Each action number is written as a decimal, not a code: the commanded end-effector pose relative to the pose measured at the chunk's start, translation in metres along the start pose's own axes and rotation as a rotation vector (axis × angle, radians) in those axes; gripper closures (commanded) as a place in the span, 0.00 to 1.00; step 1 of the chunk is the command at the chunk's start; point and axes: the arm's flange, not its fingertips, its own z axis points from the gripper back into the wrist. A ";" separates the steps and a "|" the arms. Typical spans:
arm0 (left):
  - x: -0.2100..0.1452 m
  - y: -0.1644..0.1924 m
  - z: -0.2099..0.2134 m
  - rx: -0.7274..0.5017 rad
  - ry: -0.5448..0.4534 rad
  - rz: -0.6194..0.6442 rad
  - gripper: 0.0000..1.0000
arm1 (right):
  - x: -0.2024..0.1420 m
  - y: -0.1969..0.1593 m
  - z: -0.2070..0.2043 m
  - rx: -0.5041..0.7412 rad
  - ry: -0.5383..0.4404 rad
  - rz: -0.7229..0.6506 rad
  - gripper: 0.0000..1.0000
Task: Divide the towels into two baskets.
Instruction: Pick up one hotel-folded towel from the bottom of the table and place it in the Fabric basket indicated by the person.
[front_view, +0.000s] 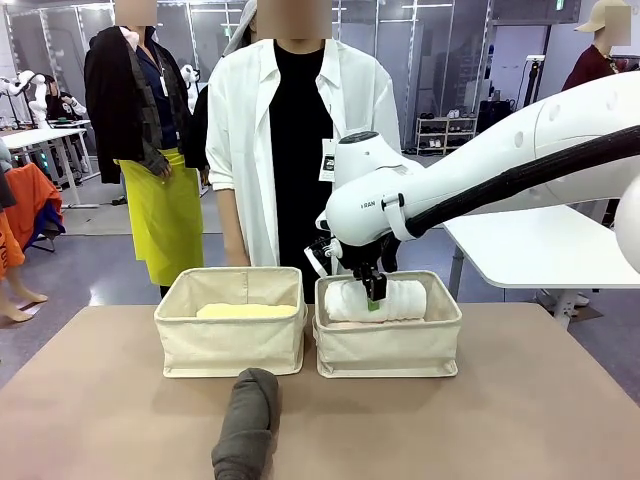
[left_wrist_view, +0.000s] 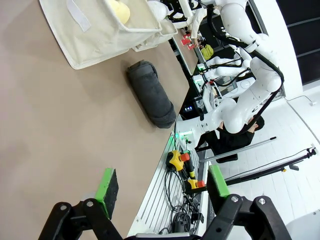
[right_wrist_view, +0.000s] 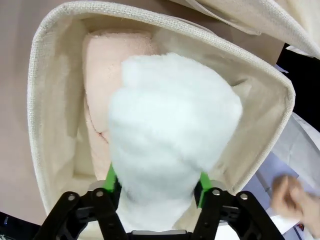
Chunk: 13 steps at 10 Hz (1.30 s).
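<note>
Four towels: soft cloth rolls; two lie in baskets, one is gripped, one is loose.
Left basket: the left beige canvas basket (front_view: 230, 350) holds the pale yellow rolled towel (front_view: 245, 311), lying flat.
Right basket: the right beige canvas basket (front_view: 388, 352) holds the pale pink rolled towel (right_wrist_view: 105, 65) along its floor.
Gripped roll: the white rolled towel (front_view: 405, 300) sits in the right basket's mouth, above the pink one and bulging over the rim.
Loose roll: the dark grey rolled towel (front_view: 247, 425) lies on the brown tabletop (front_view: 500, 420) at the near edge, in front of the left basket.
Right hand (front_view: 372, 292): clamped across the white roll's middle, green pads sunk into the pile.
Left hand (left_wrist_view: 162, 185): fingers apart and empty, over bare tabletop, apart from the grey roll.
Handling: likely light, squashy and not slippery; a roll may sag or unfurl if lifted by one end.
Where to hold: probably across the grey roll's middle, with the fingers straddling its width and squeezing well in.
</note>
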 end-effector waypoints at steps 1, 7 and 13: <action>-0.005 -0.004 0.000 0.001 0.003 -0.007 0.10 | -0.001 0.003 0.011 0.004 0.016 0.025 0.00; -0.005 -0.004 0.000 0.001 0.003 -0.007 0.10 | -0.001 0.001 0.010 0.007 0.009 0.000 0.00; -0.005 -0.004 0.000 0.001 0.003 -0.007 0.10 | -0.001 0.001 0.010 0.007 0.009 0.000 0.00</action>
